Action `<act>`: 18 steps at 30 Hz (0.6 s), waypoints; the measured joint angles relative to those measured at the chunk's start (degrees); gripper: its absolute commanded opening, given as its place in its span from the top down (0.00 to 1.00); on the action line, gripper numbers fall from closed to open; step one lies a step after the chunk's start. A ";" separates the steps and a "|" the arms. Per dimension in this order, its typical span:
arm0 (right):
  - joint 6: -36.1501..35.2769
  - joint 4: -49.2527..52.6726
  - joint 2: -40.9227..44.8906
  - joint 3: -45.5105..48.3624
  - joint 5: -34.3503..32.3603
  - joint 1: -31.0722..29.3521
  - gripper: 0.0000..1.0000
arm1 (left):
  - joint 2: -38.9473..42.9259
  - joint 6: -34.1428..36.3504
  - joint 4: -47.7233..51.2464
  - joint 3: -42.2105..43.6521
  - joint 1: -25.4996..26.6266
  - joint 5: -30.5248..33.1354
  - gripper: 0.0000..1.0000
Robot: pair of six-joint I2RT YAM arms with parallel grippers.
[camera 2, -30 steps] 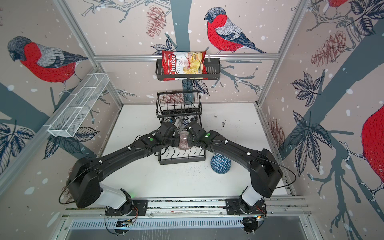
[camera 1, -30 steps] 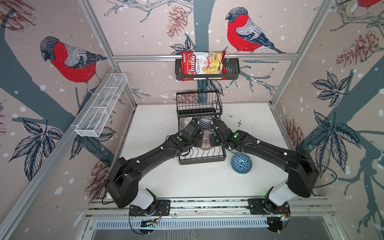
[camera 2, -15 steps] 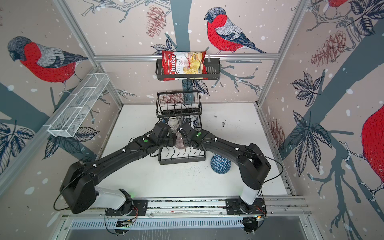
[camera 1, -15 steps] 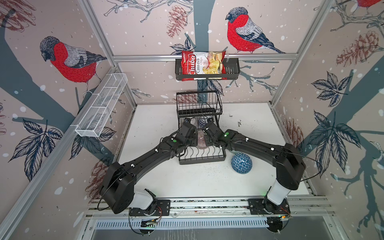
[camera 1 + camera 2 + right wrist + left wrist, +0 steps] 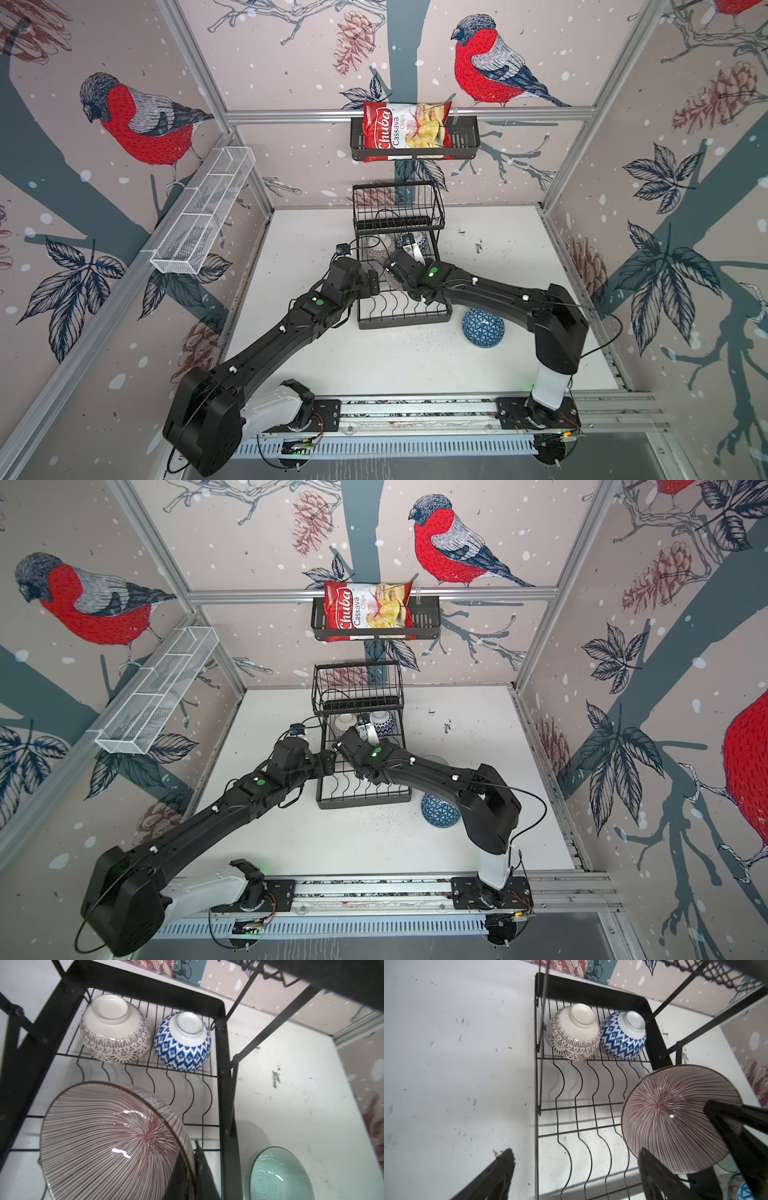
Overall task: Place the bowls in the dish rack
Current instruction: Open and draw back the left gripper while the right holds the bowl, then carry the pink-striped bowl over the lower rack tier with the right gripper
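Observation:
The black wire dish rack [image 5: 401, 321] [image 5: 362, 803] stands mid-table. Two bowls lie upside down at the back of its lower tier: a white dotted bowl [image 5: 573, 1034] [image 5: 112, 1030] and a blue zigzag bowl [image 5: 623, 1039] [image 5: 182, 1043]. My right gripper [image 5: 194, 1159] is shut on the rim of a mauve-striped bowl [image 5: 108, 1140] [image 5: 675, 1118], held tilted over the wavy wires. My left gripper [image 5: 577, 1167] [image 5: 372, 284] is open at the rack's left side, with one finger close to that bowl. A blue-triangle bowl [image 5: 483, 326] [image 5: 440, 810] and a pale green bowl [image 5: 280, 1176] sit on the table right of the rack.
The rack's raised basket tier [image 5: 397, 205] overhangs the two back bowls. A black basket with a chip bag [image 5: 405, 133] hangs on the back wall. A white mesh trough [image 5: 203, 212] runs along the left wall. Both arms meet over the rack.
My left gripper has opened and let go of the striped bowl, which the right gripper now holds alone. The left gripper has moved toward the rack's left side.

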State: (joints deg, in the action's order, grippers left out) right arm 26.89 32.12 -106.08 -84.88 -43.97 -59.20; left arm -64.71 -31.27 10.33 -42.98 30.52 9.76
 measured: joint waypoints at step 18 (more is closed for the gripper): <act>0.44 8.26 -9.29 -8.13 -17.86 -0.20 1.00 | 7.30 -1.90 -4.11 5.84 -5.18 -1.81 0.06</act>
State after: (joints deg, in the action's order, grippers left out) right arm 27.33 40.38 -115.37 -93.01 -61.82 -59.40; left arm -57.41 -33.17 6.22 -37.15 25.34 7.94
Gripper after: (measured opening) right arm 0.090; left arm 0.944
